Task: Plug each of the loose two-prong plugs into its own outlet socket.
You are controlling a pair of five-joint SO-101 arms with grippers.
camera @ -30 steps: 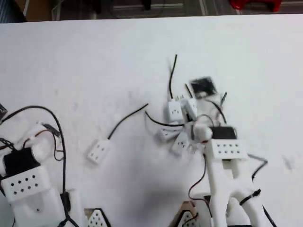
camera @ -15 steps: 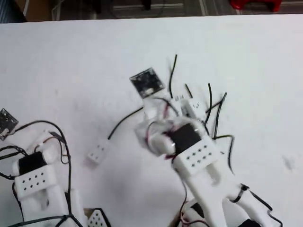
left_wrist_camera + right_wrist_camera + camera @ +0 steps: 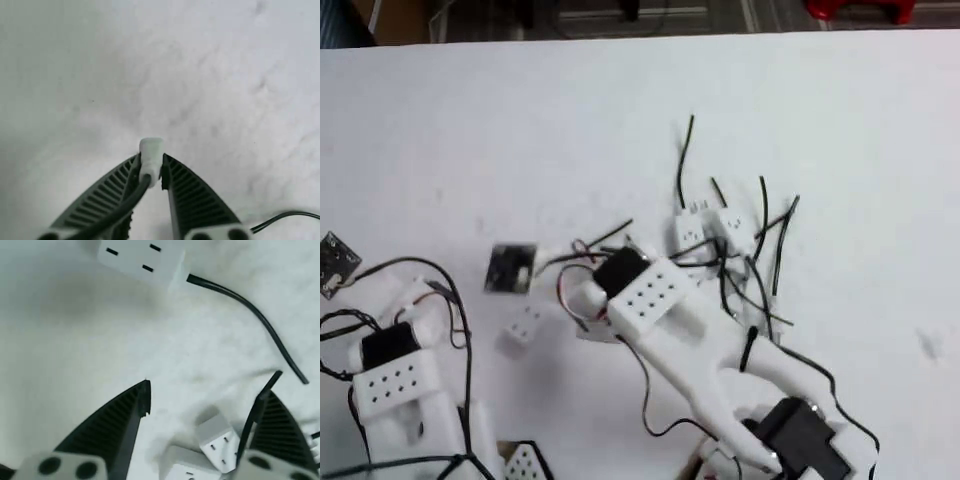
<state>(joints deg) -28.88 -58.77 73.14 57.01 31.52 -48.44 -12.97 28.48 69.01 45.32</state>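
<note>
My left gripper [image 3: 151,161] is shut on a small white plug [image 3: 151,149] with a black cord, held just above the bare table. The left arm [image 3: 390,385] sits at the lower left. My right gripper [image 3: 209,382] is open above the table, its arm [image 3: 660,310] stretched across the middle. A white outlet socket [image 3: 140,252] with a black cord lies beyond its fingertips; this socket [image 3: 525,325] rests left of the arm. Two small white slotted pieces [image 3: 215,437] lie between the right fingers. Two more white sockets [image 3: 705,230] lie further back.
Several loose black cords [image 3: 765,235] tangle around the right arm and the back sockets. Another cord [image 3: 685,150] runs toward the far side. A white robot part with round holes sits at the near edge. The far half of the white table [image 3: 470,120] is open.
The right arm has swung left across the table, from the socket cluster at centre right to near the lone socket. The left arm shifted slightly at first, then held still.
</note>
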